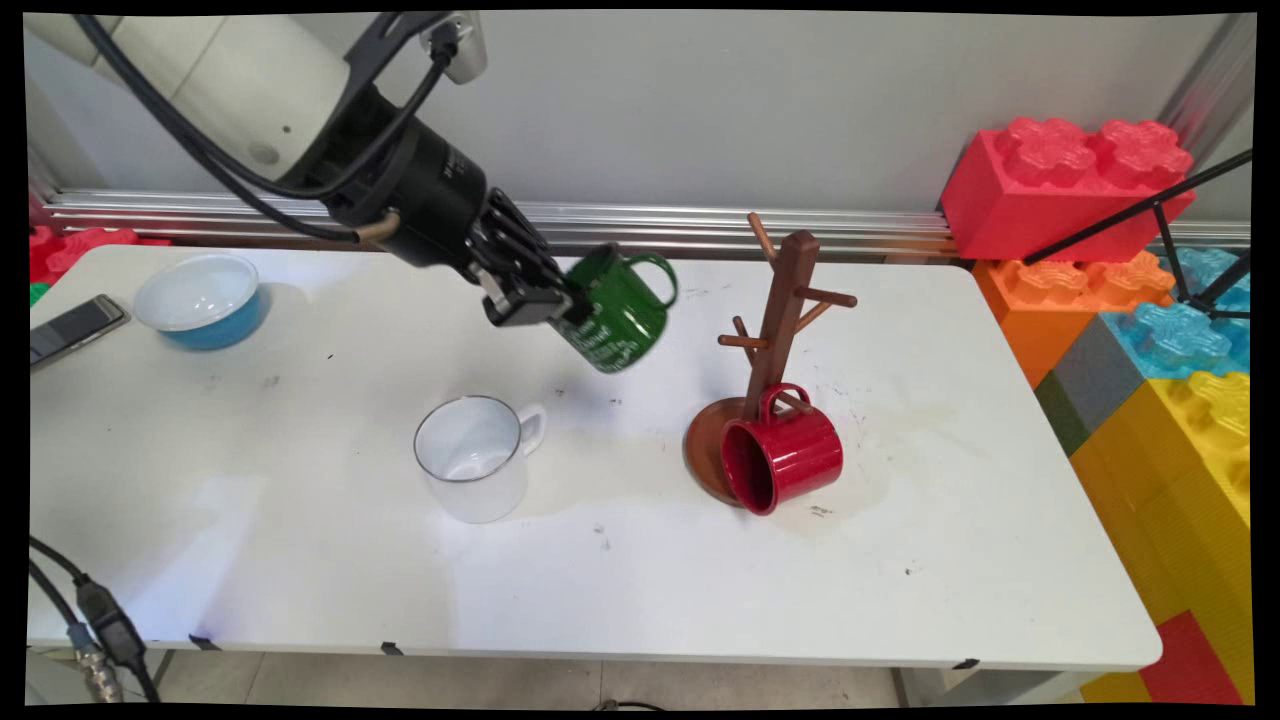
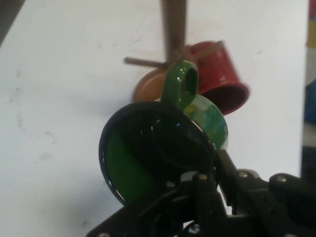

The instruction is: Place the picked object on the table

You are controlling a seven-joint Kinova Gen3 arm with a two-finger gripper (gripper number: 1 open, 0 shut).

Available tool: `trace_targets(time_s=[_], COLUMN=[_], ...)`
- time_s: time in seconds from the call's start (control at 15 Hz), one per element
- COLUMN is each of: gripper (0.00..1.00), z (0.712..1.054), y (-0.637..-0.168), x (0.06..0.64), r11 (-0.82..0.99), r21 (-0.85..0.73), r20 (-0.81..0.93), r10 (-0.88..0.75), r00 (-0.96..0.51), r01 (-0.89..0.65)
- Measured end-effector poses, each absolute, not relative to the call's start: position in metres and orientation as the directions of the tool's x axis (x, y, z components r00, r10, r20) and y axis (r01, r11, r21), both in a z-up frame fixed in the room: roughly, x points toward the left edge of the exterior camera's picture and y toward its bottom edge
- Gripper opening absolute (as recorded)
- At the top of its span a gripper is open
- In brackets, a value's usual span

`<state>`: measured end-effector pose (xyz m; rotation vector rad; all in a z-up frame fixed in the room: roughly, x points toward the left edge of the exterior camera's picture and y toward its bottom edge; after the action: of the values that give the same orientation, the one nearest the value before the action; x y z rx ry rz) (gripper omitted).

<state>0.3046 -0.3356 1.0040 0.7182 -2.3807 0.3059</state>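
Observation:
My gripper (image 1: 560, 300) is shut on the rim of a green mug (image 1: 615, 310) and holds it tilted in the air above the table, its handle pointing toward a wooden mug tree (image 1: 780, 300). In the hand view the green mug (image 2: 158, 158) faces me mouth-on, handle up, with my gripper (image 2: 197, 182) pinching its rim. A red mug (image 1: 785, 450) hangs by its handle from a low peg of the tree, resting on the tree's round base (image 1: 705, 440). The red mug (image 2: 219, 74) and the tree post (image 2: 174, 29) lie just beyond the green mug. A white mug (image 1: 475, 455) stands upright below the gripper.
A blue bowl with a white inside (image 1: 200, 298) stands at the far left, a phone (image 1: 75, 325) beside it on the table's edge. Large coloured toy bricks (image 1: 1150, 330) are stacked off the table's right end. Black cables (image 1: 95, 620) hang at the front left corner.

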Motion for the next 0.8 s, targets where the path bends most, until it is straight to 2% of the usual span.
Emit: trace_targets(time_s=[0.4,0.8], gripper=[0.00,0.00], z=[1.001,0.987], y=[-0.370,-0.398], x=[0.340,0.353], r11=[0.845,0.873], r21=[-0.135,-0.145], r20=[0.539,0.483], r10=[-0.376,-0.348], r00=[-0.754,-0.803], r01=[-0.518,-0.465])
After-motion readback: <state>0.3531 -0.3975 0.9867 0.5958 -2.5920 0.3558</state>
